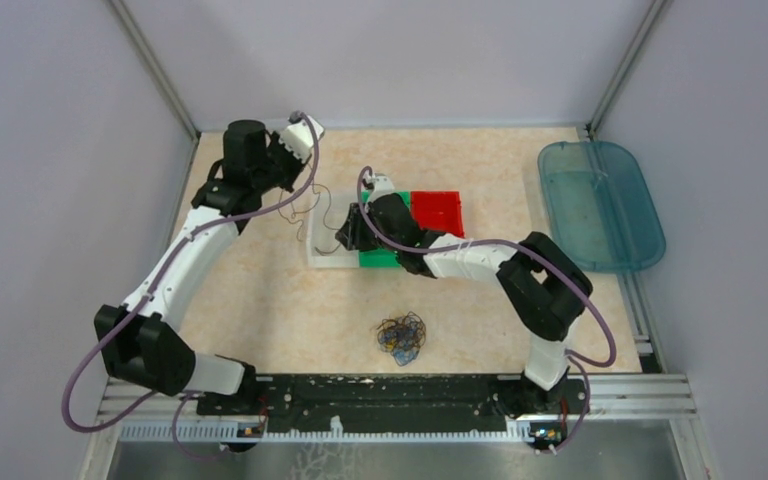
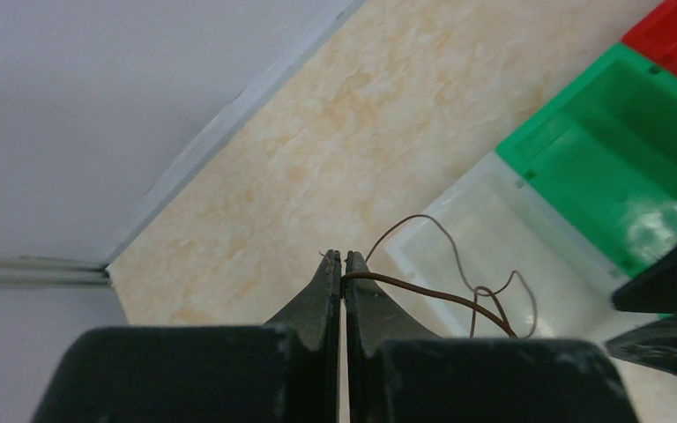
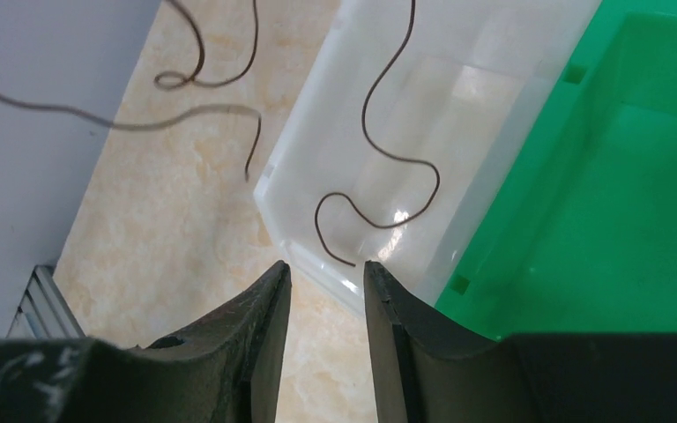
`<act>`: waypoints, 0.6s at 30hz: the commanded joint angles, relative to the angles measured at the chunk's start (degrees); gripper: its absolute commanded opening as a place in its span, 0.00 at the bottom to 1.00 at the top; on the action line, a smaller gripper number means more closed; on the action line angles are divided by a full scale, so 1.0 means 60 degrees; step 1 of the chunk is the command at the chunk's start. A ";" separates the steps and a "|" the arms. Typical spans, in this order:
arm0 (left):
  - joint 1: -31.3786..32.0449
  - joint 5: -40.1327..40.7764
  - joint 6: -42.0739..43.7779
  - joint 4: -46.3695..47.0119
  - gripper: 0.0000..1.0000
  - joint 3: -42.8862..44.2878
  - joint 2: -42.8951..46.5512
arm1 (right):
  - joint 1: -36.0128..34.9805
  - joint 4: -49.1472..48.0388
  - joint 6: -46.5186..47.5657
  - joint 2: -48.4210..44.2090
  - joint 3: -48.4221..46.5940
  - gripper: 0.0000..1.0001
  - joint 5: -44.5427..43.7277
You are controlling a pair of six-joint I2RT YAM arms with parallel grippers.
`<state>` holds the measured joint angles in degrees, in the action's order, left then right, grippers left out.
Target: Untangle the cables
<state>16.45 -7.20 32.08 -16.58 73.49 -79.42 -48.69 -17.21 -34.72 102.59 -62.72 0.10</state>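
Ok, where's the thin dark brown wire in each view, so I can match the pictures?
Top external: thin dark brown wire left of centre, hanging down to the translucent white bin.
Left wrist: bottom centre, pinched in the shut left gripper, trailing right over the bin.
Right wrist: upper centre, squiggling over the bin, ending just ahead of the open right gripper.
Shared landmark: the translucent white bin beside the green bin.

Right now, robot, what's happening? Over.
Left gripper shut on brown cable. Right gripper open, empty, over white bin. Tangled bundle untouched. Nothing blocking.
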 commanded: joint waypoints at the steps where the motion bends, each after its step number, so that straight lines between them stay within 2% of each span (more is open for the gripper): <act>1: 0.0581 -0.0457 -0.1181 -0.0793 0.00 0.0737 -0.0384 | 0.0227 -0.0324 -0.0343 0.0226 -0.0867 0.36 -0.0062; 9: 0.0893 -0.0055 -0.3023 -0.1194 0.00 0.1631 -0.1144 | 0.0480 -0.0583 -0.0468 -0.1082 0.0330 0.33 -0.0336; 18: 0.0932 0.1017 -0.3231 0.0346 0.00 0.0236 -0.1221 | 0.0871 -0.0562 -0.0547 -0.2859 0.1686 0.31 -0.0581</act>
<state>21.78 -5.67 14.55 -20.03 78.91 -86.67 -44.58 -17.76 -37.65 90.74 -54.24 -2.09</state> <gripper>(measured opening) 0.014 0.309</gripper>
